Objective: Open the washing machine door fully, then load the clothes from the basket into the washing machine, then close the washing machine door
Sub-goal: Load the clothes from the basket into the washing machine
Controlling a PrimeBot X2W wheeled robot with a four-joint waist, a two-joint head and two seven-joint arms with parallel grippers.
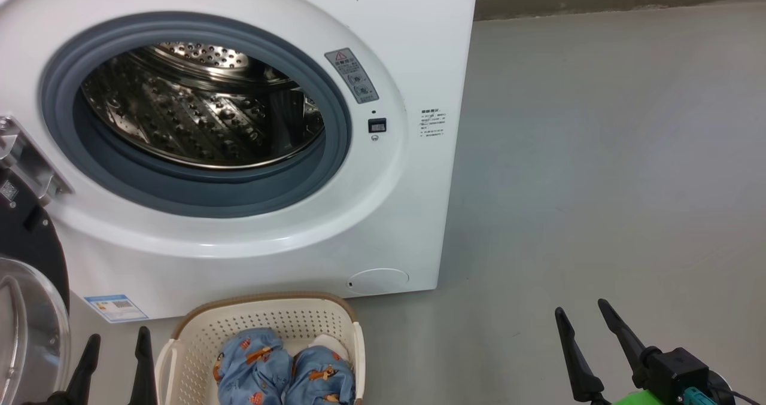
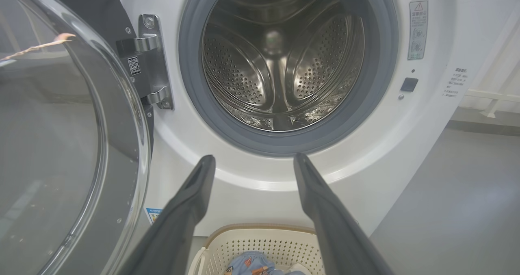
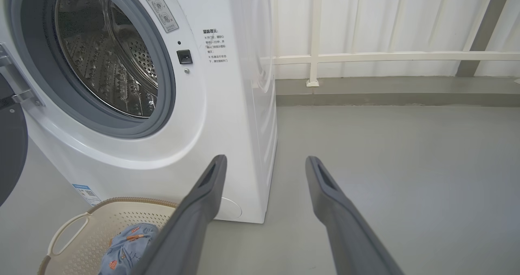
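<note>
Signs on the big white washing machine (image 1: 413, 28)
I read nothing clearly: grey sticker (image 1: 352, 76) with red warning triangle, fine Chinese print (image 1: 432, 124), blue corner label (image 1: 116, 307).

Bright, even light w/ glare in washing machine (image 1: 197, 112); wrist-view edges distorted.

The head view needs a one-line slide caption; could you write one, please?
Washing machine door open, drum empty, clothes in the basket, left gripper and right gripper open below.
</note>
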